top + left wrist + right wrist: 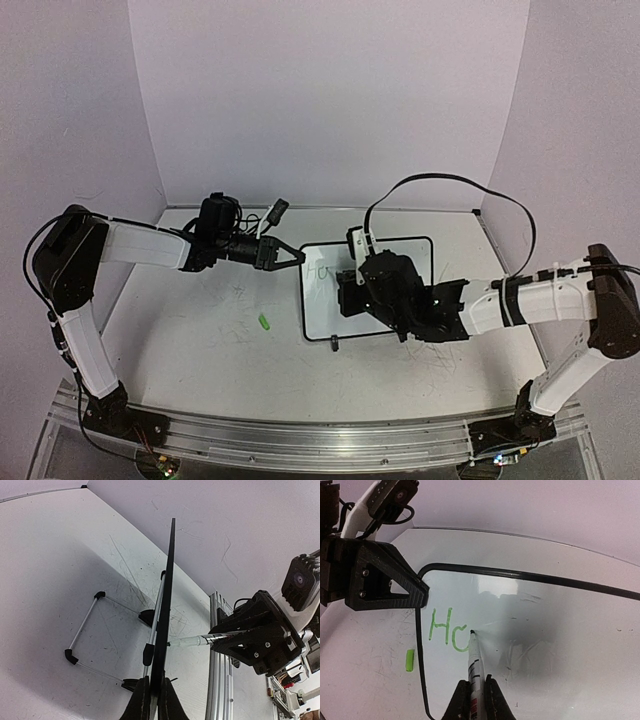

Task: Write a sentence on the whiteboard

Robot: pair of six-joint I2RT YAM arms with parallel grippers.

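Observation:
The whiteboard [410, 256] sits at the table's middle. It is white with a thin black frame, and in the left wrist view it is seen edge-on [169, 580]. My left gripper [154, 692] is shut on its left edge [298, 257]. My right gripper [475, 692] is shut on a marker [474, 662], whose tip touches the board. The sentence [445, 628] stands as green lettering: an "H" and a partly drawn round letter at the board's upper left, faint in the top view [318, 268]. The left wrist view shows the marker [192, 641] meeting the board's face.
A green marker cap [265, 321] lies on the scuffed table left of the board, also seen from the right wrist [409, 660]. The board's wire stand with black feet [82, 632] reaches out behind it. An aluminium rail [300, 440] runs along the near edge. Walls enclose the table.

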